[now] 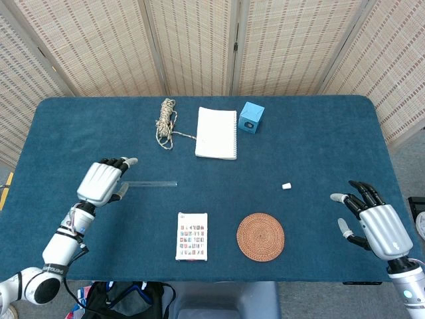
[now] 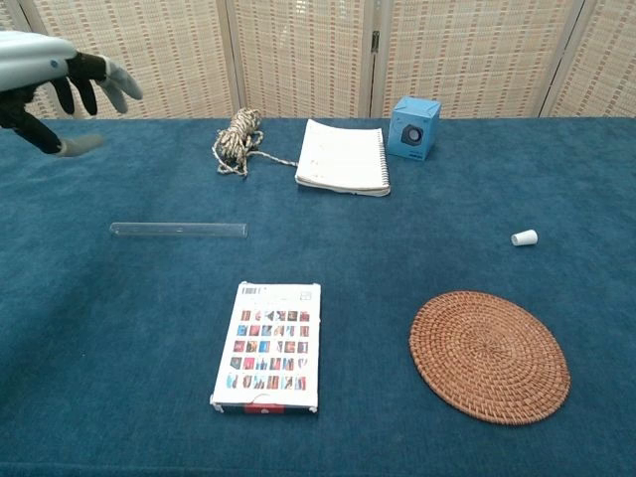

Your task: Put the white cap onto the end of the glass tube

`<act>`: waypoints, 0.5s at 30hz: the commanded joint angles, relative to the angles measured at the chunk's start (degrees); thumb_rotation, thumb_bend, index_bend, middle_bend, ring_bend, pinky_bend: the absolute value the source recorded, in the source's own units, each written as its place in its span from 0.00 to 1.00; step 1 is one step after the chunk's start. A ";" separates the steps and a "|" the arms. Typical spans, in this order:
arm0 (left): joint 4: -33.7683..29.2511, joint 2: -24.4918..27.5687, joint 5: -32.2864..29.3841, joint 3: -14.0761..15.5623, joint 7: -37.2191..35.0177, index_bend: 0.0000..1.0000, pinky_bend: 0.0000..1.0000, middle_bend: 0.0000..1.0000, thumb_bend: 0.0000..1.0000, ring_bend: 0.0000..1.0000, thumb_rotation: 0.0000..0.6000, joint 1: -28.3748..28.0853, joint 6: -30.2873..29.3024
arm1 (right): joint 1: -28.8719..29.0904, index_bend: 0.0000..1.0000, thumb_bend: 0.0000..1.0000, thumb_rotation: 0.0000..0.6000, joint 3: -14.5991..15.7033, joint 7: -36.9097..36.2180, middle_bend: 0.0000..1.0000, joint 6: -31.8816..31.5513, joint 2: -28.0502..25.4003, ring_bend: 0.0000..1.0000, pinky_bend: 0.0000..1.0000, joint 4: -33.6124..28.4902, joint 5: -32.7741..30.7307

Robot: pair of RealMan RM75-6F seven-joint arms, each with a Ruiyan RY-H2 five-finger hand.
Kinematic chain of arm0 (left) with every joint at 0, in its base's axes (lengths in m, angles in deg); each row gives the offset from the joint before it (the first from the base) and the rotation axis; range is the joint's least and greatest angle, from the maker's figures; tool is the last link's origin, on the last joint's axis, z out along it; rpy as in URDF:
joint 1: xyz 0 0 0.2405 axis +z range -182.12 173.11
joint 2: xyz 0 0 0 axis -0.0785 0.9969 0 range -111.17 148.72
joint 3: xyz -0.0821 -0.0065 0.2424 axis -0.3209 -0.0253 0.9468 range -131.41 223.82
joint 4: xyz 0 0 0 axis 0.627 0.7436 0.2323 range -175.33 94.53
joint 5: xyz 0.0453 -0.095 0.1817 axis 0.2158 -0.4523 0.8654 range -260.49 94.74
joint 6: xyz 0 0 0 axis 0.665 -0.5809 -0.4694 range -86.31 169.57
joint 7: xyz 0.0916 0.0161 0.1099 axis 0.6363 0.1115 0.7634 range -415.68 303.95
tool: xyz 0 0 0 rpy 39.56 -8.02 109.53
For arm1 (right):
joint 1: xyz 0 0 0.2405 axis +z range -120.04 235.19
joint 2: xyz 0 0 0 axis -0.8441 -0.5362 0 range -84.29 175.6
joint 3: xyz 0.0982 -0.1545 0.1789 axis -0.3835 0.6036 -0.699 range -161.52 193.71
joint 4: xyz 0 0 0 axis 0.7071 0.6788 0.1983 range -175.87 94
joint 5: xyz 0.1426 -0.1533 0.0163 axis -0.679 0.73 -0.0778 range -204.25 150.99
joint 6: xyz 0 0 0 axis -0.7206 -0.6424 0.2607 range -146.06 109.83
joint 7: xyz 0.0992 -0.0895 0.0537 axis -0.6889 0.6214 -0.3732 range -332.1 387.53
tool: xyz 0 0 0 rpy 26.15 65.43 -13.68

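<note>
With fingers spread and empty, the left hand [image 1: 101, 182] hovers, seemingly above the glass tube [image 1: 151, 184], positioned to grasp; the right hand [image 1: 375, 222], likewise spread, waits right of the white cap [image 1: 287, 186].

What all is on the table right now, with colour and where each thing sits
glass tube: one, clear, left of middle
cap: one, white, right side
rope: one bundle, tan, back
notebook: one, white, back middle
cube: one, blue, right of notebook
card pack: one, white with coloured pictures, front
mat: one, brown woven, front right
table: one, blue cloth
left hand: open, above tube's left end
right hand: open, front right edge
</note>
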 commanded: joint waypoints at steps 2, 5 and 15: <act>3.34 -4.24 -6.85 -0.27 4.50 0.20 0.78 0.54 0.39 0.59 1.00 -4.45 2.93 | 0.15 0.25 0.45 1.00 0.25 -0.11 0.35 0.33 0.18 0.10 0.09 0.04 0.17; 5.02 -6.08 -9.64 0.45 6.80 0.22 0.87 0.68 0.35 0.71 1.00 -6.27 3.59 | 0.39 0.25 0.45 1.00 0.40 -0.28 0.35 0.88 0.51 0.10 0.09 0.27 0.05; 11.06 -11.77 -17.15 2.53 11.03 0.35 1.00 0.91 0.25 0.93 1.00 -10.80 4.58 | 1.56 0.25 0.45 1.00 0.55 -1.24 0.35 2.54 2.01 0.10 0.09 1.41 -0.16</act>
